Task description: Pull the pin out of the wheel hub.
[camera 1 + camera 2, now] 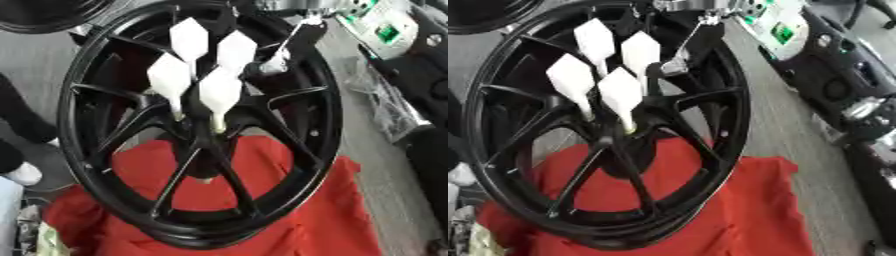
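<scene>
Wheel: black, many-spoked, lying roughly flat, face up, filling most of both views.
Hub: dark centre where the spokes meet, a little below the middle of the wheel.
Pins: four, each with a white diamond-shaped head on a thin stem; clustered at about 12 o'clock from the hub, stems slanting down toward it.
Nearest pin: lowest of the four, its pale yellowish stem end reaching the hub region; whether seated in a hole cannot be told.
Other three heads: at 9, 11 and 1 o'clock from the nearest head, close together, edges overlapping in the view.
Right hand: silver and black, entering from 1 o'clock across the rim, just beside the head at 1 o'clock of the cluster; contact with it unclear.
Right hand fingers: too blurred to judge, so spread, pressed together or pinching cannot be told.
Red cloth: crumpled under the wheel, spreading toward 5 and 7 o'clock.
Floor: grey, at 3 o'clock of the wheel.
Green-and-white part of the right arm: at 1 o'clock, beyond the rim.
Second black ring: at 11 o'clock, cut off by the corner.
</scene>
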`<state>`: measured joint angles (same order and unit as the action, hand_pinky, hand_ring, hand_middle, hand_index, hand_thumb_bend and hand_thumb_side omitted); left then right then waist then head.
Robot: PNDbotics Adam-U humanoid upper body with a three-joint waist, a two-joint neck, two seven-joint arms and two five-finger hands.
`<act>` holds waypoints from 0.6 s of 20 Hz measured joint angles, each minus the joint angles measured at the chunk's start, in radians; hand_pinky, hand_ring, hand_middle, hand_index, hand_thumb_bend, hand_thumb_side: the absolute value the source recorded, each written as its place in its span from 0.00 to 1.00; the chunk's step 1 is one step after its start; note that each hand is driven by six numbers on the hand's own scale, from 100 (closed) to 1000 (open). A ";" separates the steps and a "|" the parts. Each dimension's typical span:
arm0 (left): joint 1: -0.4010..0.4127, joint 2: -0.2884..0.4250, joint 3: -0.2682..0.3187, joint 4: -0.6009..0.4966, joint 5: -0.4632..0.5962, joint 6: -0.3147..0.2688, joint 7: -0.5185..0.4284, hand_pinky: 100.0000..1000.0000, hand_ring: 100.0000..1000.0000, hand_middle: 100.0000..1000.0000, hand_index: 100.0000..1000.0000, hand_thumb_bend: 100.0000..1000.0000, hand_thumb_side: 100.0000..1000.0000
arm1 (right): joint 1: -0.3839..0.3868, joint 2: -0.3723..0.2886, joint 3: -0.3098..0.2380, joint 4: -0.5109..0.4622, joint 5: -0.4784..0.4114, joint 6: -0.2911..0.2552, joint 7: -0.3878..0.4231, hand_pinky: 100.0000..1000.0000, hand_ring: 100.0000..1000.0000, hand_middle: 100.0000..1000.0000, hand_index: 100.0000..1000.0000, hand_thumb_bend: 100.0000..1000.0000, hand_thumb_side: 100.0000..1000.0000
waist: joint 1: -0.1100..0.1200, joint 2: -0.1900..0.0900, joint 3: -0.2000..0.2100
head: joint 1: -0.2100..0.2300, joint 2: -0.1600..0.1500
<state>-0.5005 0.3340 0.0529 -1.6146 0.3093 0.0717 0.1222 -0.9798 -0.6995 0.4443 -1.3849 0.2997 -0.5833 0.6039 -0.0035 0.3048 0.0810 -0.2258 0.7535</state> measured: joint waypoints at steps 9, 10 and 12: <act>0.000 0.000 0.000 0.000 0.000 0.002 0.002 0.66 0.73 0.64 0.67 0.00 0.76 | 0.001 0.000 0.001 0.000 0.002 0.006 0.006 0.85 0.76 0.63 0.79 0.21 0.48 | 0.000 0.005 0.003 | -0.004 0.000; 0.000 0.000 0.001 0.000 0.000 0.002 0.004 0.66 0.73 0.64 0.67 0.00 0.76 | 0.004 0.000 0.001 0.000 0.004 0.005 0.005 0.85 0.76 0.63 0.79 0.21 0.48 | 0.000 0.006 0.003 | -0.005 0.000; 0.000 0.000 0.003 0.000 0.000 0.002 0.005 0.66 0.74 0.64 0.67 0.00 0.76 | 0.005 0.000 0.003 0.000 0.006 0.003 0.003 0.85 0.75 0.62 0.78 0.21 0.48 | -0.001 0.006 0.004 | -0.005 0.000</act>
<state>-0.5003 0.3340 0.0556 -1.6145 0.3096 0.0738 0.1276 -0.9751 -0.6995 0.4478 -1.3848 0.3052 -0.5799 0.6073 -0.0040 0.3110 0.0853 -0.2313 0.7534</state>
